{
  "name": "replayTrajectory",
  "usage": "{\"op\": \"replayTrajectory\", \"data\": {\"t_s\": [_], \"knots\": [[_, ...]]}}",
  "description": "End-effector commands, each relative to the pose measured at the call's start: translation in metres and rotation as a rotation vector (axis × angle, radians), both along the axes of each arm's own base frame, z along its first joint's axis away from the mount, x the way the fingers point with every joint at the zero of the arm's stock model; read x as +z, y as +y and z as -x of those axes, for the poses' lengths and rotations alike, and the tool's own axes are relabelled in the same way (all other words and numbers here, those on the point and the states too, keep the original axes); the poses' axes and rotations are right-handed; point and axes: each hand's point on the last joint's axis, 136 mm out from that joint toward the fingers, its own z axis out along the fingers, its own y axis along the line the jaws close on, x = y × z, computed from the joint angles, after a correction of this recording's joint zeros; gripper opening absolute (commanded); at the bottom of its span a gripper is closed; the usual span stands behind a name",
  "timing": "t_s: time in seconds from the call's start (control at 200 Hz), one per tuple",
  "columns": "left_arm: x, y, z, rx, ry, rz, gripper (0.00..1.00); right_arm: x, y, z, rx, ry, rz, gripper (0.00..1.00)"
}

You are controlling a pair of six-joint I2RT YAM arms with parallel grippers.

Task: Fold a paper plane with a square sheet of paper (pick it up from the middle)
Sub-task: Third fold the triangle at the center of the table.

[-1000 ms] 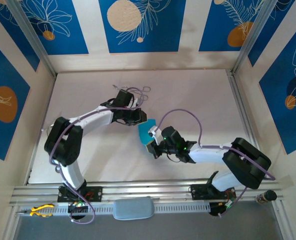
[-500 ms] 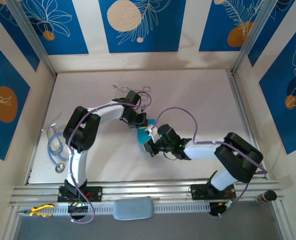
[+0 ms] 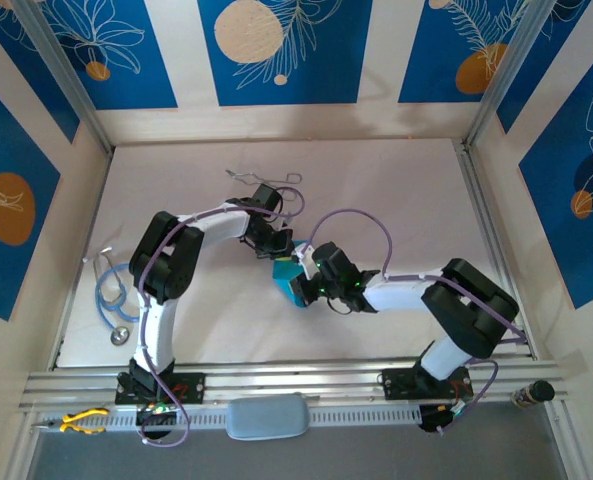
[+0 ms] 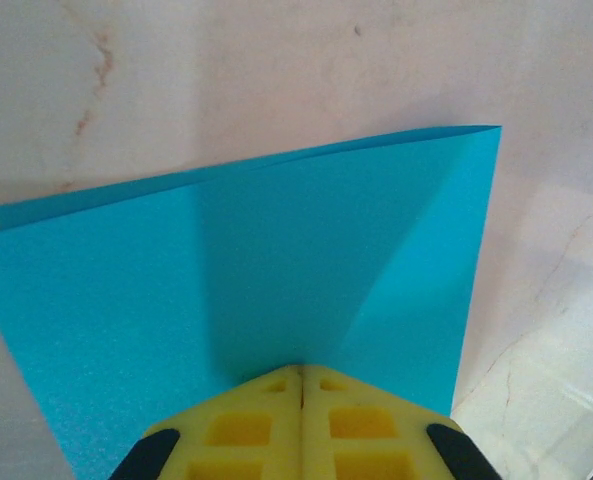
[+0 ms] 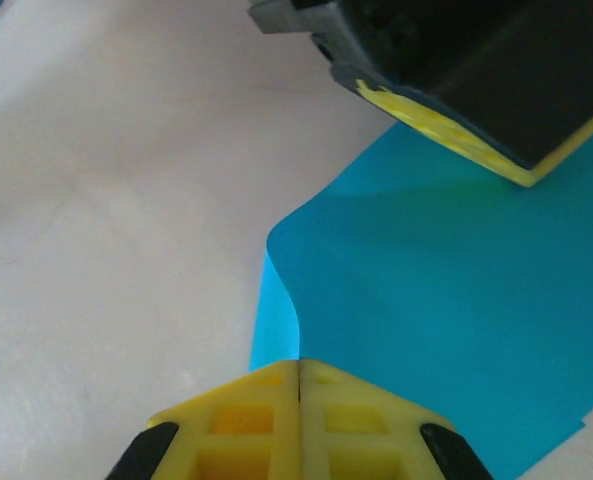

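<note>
- Right now your left tool [image 3: 276, 244] sits near the middle of the desk [image 3: 406, 200]. Its yellow pads [image 4: 256, 430] are pressed together on the near edge of the blue paper [image 3: 288, 272].
- From the left wrist, you see the paper [image 4: 276, 250] spread out ahead of those pads as a folded sheet. Two layers show along its far edge, and a slanted crease runs from the pads toward the far right corner.
- Your right tool [image 3: 303, 280] is just beside the left one, on the other side of the paper. Its pads [image 5: 246, 430] are together too, pinching the paper's edge.
- From the right wrist, the paper [image 5: 456, 270] stretches away to the right with one rounded corner bulging upward. The left tool [image 5: 446, 130] bites its far edge at the upper right.
- The paper is low over the desk between the two tools. You cannot tell whether it rests on the surface.
- A stethoscope [image 3: 111, 295] lies by the desk's left edge, well apart from the paper.
- Thin metal forceps [image 3: 261, 178] lie toward the back, beyond the left arm.
</note>
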Motion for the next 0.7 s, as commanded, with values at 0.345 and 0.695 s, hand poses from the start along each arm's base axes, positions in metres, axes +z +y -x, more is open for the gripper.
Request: {"op": "replayTrajectory", "data": {"t_s": [0.345,0.695], "knots": [[-0.011,0.011,0.002,0.029,0.026,-0.041,0.07,-0.008,-0.019,-0.019,-0.07,0.029,0.058,0.01],[-0.008,0.009,0.001,0.034,0.022,-0.029,0.08,-0.015,-0.029,-0.023,-0.121,0.093,0.081,0.01]]}}
